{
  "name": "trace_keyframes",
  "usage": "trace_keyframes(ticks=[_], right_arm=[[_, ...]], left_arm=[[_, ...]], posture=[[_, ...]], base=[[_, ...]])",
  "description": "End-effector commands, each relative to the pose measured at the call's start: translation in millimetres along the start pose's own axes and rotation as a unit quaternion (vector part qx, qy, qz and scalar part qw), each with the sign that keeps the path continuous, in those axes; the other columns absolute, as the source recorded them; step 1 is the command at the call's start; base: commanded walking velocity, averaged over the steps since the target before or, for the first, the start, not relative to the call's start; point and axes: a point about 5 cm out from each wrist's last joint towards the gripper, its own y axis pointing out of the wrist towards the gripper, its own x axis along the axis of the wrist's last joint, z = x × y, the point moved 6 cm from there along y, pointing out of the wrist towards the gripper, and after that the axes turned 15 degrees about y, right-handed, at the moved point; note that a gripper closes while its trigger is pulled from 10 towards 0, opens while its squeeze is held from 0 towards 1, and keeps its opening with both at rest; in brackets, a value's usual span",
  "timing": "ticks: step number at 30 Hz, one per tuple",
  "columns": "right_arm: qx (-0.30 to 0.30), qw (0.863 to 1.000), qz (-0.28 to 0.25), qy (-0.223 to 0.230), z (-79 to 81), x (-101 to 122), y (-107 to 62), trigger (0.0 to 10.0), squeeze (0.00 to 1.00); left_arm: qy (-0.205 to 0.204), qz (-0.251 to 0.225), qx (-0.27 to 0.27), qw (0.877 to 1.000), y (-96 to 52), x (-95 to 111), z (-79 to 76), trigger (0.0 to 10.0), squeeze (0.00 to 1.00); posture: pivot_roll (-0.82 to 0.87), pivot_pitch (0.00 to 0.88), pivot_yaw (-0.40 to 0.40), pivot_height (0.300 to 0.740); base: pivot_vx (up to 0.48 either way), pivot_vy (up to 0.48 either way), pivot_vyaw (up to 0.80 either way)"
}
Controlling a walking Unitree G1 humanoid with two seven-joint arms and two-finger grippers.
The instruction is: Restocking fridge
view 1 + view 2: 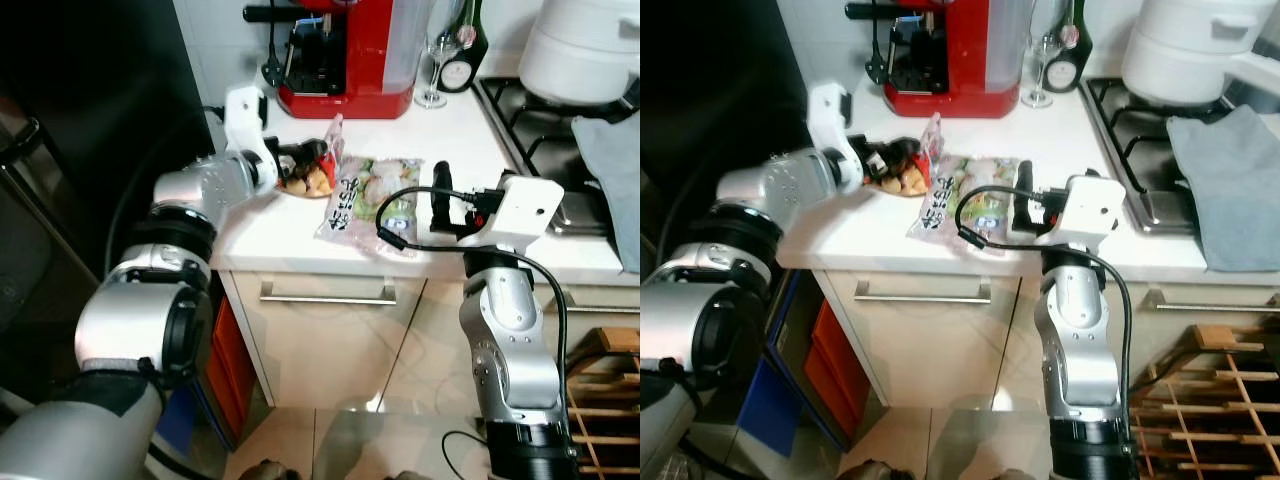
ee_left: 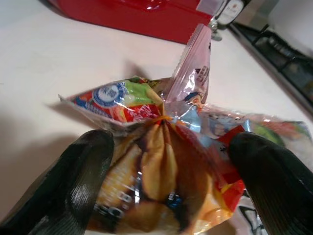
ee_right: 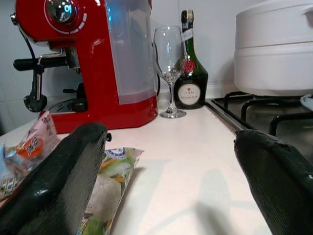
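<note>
My right gripper (image 1: 441,196) hovers low over the near edge of the white counter (image 1: 440,130), its two black fingers spread wide with nothing between them; one finger (image 3: 58,181) sits just above the end of a flat clear bag of green and white food (image 1: 375,200) that lies in front of it. That bag carries printed characters along its side, too small for me to read. Beside it, toward my left, my left gripper (image 1: 300,160) reaches across the counter and its fingers (image 2: 73,181) stand wide open on either side of a crinkled snack packet (image 2: 156,166), orange, red and yellow, with a blue and white round mark near its top and a clear sealed flap standing upright. Its lettering is creased and I cannot read it. The two packs overlap or touch where they meet. Further back a red coffee machine (image 3: 93,58) stands against the wall, with an empty wine glass (image 3: 169,68) just beside it and a dark green bottle (image 3: 190,73) behind, its round label showing "D.O.M". To my right a gas hob (image 1: 1130,130) holds a large white pot (image 1: 1190,45), and a grey cloth (image 1: 1230,180) lies over its near part.
</note>
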Motion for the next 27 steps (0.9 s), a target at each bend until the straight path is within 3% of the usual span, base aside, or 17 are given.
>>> trace_keyframes(ticks=[1, 5, 10, 14, 15, 18, 21, 22, 27], right_arm=[[0.009, 1.0, -0.002, -0.002, 6.0, 4.2, -1.5, 10.0, 0.0], [0.01, 1.0, 0.002, -0.003, 6.6, 3.5, -2.0, 10.0, 0.0], [0.011, 1.0, 0.012, -0.002, 8.2, 0.1, -3.6, 10.0, 0.0], [0.012, 1.0, 0.017, -0.003, 8.7, -1.5, -4.9, 10.0, 0.0], [0.013, 1.0, 0.019, -0.004, 8.4, -2.2, -5.6, 10.0, 0.0], [0.014, 1.0, 0.023, -0.006, 7.9, -3.1, -6.0, 10.0, 0.0], [0.015, 1.0, 0.025, -0.007, 7.8, -3.8, -5.7, 10.0, 0.0], [0.016, 0.999, 0.027, -0.007, 7.9, -4.3, -5.5, 10.0, 0.0], [0.018, 0.999, 0.032, -0.007, 9.2, -6.4, -5.0, 10.0, 0.0]], left_arm=[[-0.009, -0.012, 0.005, 1.0, 1.7, 4.6, -0.9, 10.0, 0.0], [-0.01, -0.006, 0.013, 1.0, 6.1, -3.6, -4.8, 10.0, 0.0], [-0.011, 0.041, 0.052, 0.998, 6.8, -42.1, 3.2, 10.0, 0.0], [-0.008, 0.065, 0.055, 0.996, 7.4, -59.6, 0.2, 10.0, 0.0], [0.012, 0.091, 0.056, 0.994, 6.9, -75.7, -2.0, 10.0, 0.0], [0.057, 0.132, 0.065, 0.988, 3.3, -98.4, 0.4, 10.0, 0.0], [0.077, 0.143, 0.069, 0.984, 1.6, -105.0, 2.5, 10.0, 0.0], [0.086, 0.145, 0.072, 0.983, 0.9, -106.6, 4.0, 0.0, 0.0], [0.105, 0.145, 0.07, 0.981, 0.9, -107.6, 4.1, 0.0, 0.0]], posture=[[-0.12, 0.0, 0.075, 0.74], [-0.12, 0.0, 0.073, 0.74], [-0.13, 0.0, 0.074, 0.74], [-0.14, 0.0, 0.075, 0.74], [-0.14, 0.0, 0.071, 0.74], [-0.14, 0.0, 0.066, 0.74], [-0.14, 0.0, 0.064, 0.74], [-0.14, 0.0, 0.062, 0.74], [-0.13, 0.0, 0.061, 0.74]], base=[[0.0, 0.0, 0.0], [0.0, 0.0, 0.0], [0.0, 0.0, 0.0], [0.0, 0.0, 0.0], [0.0, 0.0, 0.0], [0.0, 0.0, 0.0], [0.0, 0.0, 0.0], [0.0, 0.0, 0.0], [0.0, 0.0, 0.0]])
